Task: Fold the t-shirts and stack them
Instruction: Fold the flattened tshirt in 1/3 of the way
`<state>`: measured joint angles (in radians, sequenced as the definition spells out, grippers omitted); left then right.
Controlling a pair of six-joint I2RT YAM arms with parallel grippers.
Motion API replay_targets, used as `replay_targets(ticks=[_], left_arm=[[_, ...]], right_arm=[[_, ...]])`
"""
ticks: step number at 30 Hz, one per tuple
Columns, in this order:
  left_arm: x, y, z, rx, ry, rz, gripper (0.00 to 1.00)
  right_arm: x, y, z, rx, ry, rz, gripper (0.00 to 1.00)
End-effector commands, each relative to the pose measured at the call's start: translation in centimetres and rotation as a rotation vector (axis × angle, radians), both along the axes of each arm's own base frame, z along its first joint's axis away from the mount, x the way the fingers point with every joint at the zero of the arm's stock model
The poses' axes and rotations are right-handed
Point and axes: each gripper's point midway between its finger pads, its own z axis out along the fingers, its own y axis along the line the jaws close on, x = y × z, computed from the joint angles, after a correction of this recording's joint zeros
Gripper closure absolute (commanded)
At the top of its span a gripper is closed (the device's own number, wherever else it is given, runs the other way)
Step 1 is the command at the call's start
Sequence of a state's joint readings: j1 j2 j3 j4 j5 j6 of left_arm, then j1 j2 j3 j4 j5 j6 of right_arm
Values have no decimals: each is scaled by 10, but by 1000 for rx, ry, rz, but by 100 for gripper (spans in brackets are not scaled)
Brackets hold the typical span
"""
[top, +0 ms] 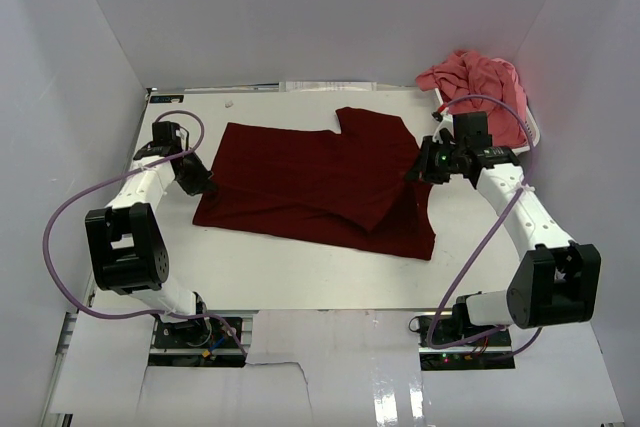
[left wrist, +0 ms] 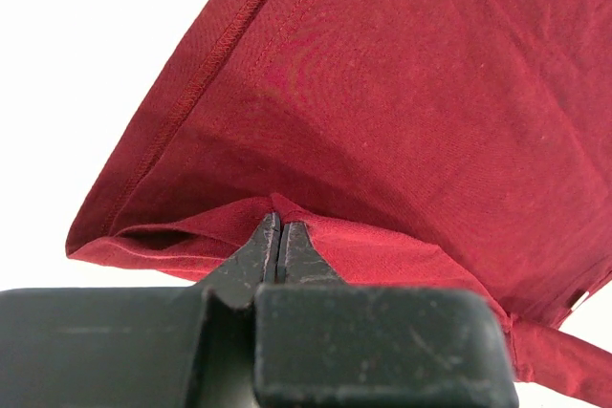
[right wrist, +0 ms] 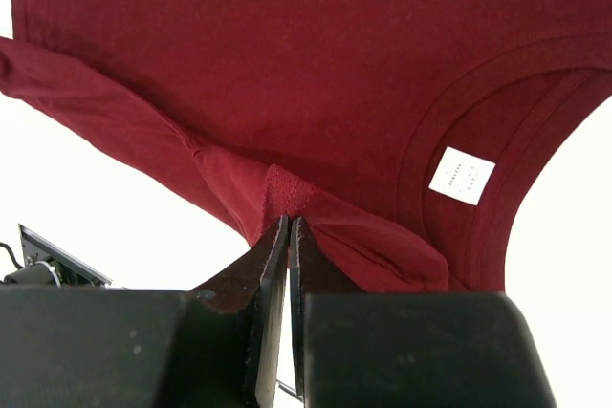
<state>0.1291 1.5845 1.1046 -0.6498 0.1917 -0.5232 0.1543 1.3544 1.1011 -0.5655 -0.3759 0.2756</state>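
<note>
Maroon t-shirt (top: 300, 182) lies spread across the middle of the white tabletop (top: 300, 277), with a flap doubled over toward its right side. The left end effector (left wrist: 275, 241) is clamped on a pinch of cloth at the hem end. The right end effector (right wrist: 289, 236) is clamped on a bunch of fabric near the collar, just beside the neck label (right wrist: 462, 176).

For this fold, I'd say lift both ends together at the same height with the cloth taut between them. Then lay it over so the edges line up, without dragging the bottom layer.

Coral pink t-shirt (top: 480, 82) sits crumpled in the far right corner, not folded yet. Tabletop looks smooth, so cloth probably slides easily. Plain white walls (top: 300, 7) box it in on three sides.
</note>
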Motion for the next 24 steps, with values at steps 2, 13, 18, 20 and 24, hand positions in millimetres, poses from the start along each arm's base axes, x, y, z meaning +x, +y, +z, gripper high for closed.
replay_targets(ticks=[2,13,18,20,24], left_arm=[[15,4,9,10,-49,-4,100],[38,-2,7,-36,-74,-22,100],[45,-4,12,-51,-89,-29,13],[51,-1,33,-30,-145,-17,2],[55,0,81,109,-274,-29,2]], right_arm=[[17,6,16,4,-72,23,92],[57,13,19,23,-118,1,75],[70,10,24,7,-162,-29,2],[64,12,34,6,-201,-26,2],[36,23,19,16,-146,36,2]])
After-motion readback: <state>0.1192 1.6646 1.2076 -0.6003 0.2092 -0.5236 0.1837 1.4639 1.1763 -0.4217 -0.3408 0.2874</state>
